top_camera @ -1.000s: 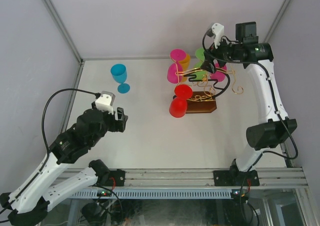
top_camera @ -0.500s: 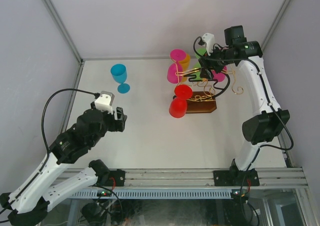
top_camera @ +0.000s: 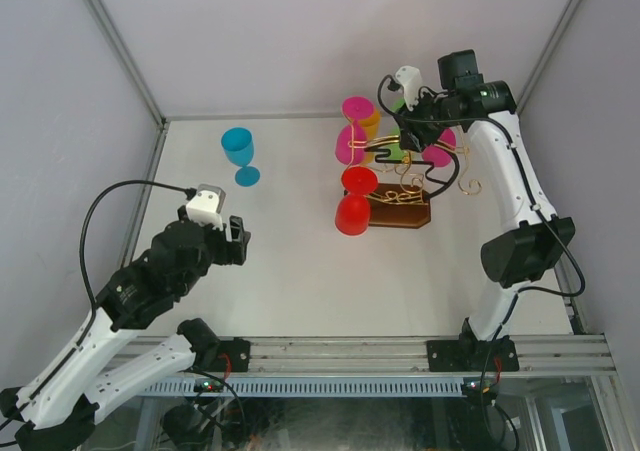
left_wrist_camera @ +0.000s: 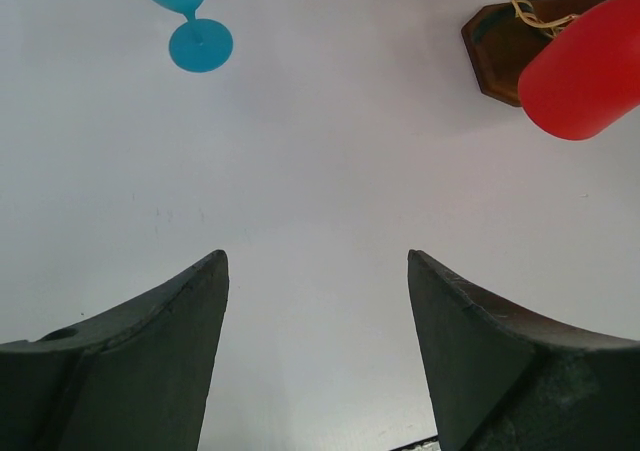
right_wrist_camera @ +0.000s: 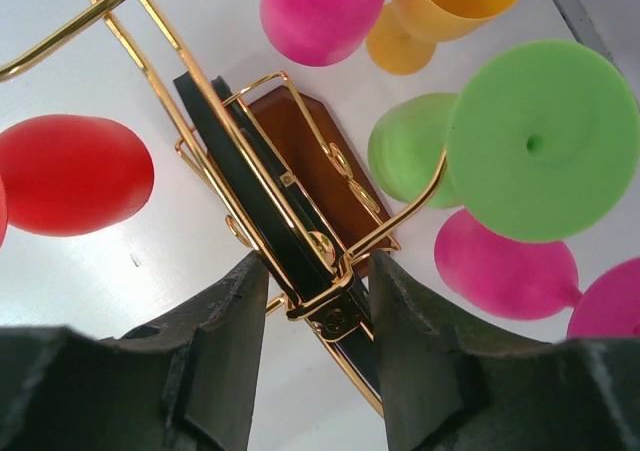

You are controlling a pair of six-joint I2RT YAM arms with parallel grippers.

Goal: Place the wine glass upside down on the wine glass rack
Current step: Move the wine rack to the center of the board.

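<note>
While L fingers gape w/ blue wine glass ahead, R fingers straddle black loop of rack, grip unclear.

wine glass stands well left of the rack.

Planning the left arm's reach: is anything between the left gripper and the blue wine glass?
Nothing: only bare white table lies between the left gripper and the blue wine glass, clearest in the left wrist view.
</note>
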